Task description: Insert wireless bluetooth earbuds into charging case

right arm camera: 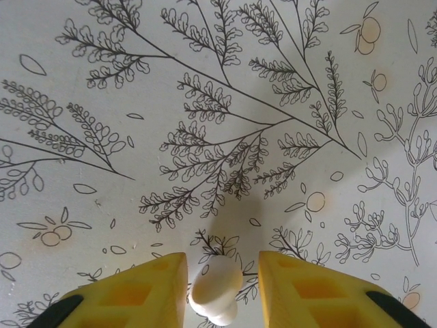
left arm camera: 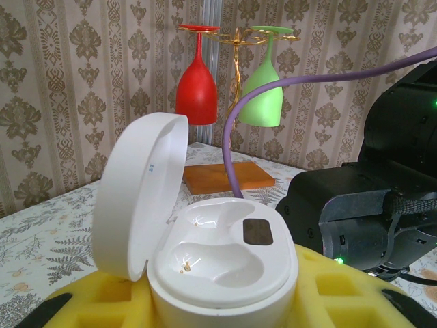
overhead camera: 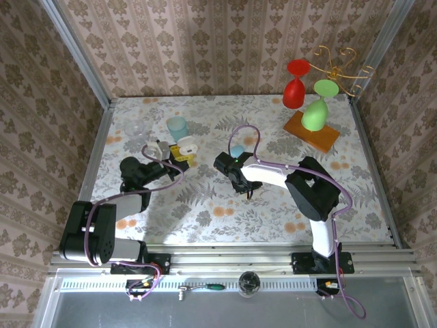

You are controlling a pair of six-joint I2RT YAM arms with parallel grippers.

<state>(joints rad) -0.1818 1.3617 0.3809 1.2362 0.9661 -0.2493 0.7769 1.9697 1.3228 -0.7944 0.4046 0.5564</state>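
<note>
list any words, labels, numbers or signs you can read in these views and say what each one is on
Nothing in these views can be read as text.
Blue mark inside the open lid of the charging case: too small to read.
Earbud, yellow right fingers, red wine glass, green wine glass, flowered tablecloth: no lettering visible.

In left hand (left arm camera: pixel 225 304): charging case (left arm camera: pixel 218 263); in right hand (right arm camera: pixel 222 292): earbud (right arm camera: pixel 215 285); table (right arm camera: pixel 205 102) beneath.

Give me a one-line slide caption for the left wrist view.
Open white charging case, both sockets empty, held between the left gripper's yellow fingers.
</note>
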